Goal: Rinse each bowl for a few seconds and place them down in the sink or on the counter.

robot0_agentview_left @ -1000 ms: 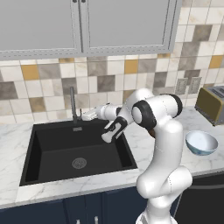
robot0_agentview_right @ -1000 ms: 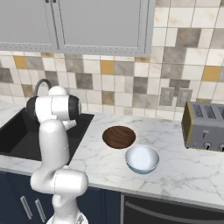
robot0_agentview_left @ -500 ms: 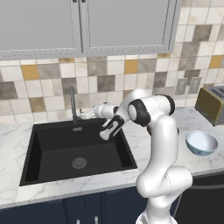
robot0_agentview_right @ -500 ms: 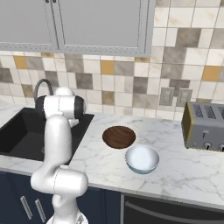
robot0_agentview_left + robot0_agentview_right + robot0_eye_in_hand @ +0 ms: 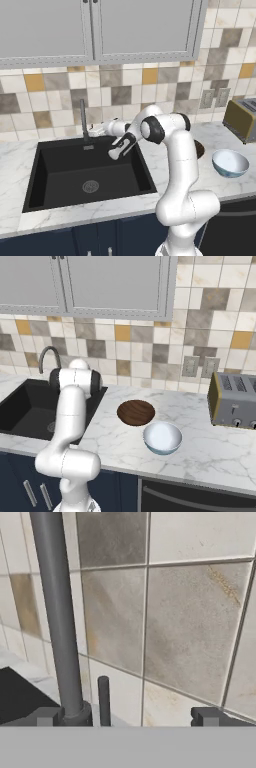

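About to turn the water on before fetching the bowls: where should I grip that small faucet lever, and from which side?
Grip the thin upright lever beside the faucet stem, near its rounded top. Come straight on from the sink side, as the open gripper already faces it, one of the fingers each side; the wall tiles sit behind.

The sink [image 5: 75,175], a black rectangular basin with a round metal drain, is sunk in the white marble desk [image 5: 210,451]; its thin grey faucet [image 5: 57,612] stands upright just beside the fingers [image 5: 47,716]. The dark brown bowl [image 5: 136,412] and glossy white bowl [image 5: 162,438] sit upright near each other on the desk, well apart from the fingers.
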Available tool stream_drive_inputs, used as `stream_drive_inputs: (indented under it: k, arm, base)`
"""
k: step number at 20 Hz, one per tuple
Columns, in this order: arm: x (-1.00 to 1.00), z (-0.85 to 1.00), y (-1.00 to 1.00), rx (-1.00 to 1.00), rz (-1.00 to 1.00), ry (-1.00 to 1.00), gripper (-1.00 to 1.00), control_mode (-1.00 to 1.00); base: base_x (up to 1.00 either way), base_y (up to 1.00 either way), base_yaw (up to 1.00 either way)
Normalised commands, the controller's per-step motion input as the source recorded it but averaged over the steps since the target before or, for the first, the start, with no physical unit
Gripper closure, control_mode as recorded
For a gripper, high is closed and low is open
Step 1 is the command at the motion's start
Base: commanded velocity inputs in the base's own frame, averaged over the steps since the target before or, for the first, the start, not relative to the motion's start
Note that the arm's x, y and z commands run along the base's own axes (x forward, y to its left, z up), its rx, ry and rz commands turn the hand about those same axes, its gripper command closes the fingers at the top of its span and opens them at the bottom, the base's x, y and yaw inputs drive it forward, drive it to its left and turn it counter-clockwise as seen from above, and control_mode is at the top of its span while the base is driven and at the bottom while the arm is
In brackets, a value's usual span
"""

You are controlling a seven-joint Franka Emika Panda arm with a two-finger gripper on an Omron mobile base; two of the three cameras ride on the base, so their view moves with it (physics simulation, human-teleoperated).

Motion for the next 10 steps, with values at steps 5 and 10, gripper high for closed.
stream_drive_inputs:
  k: [5, 10]
  arm:
    - [0.38, -0.3, 0.16, 0.05, 0.02, -0.05, -1.0, -1.0]
    - [0.4, -0.25, 0.06, 0.06, 0.02, -0.04, -1.0, -1.0]
  base:
    - [0.0, 0.0, 0.0]
    - [0.0, 0.0, 0.0]
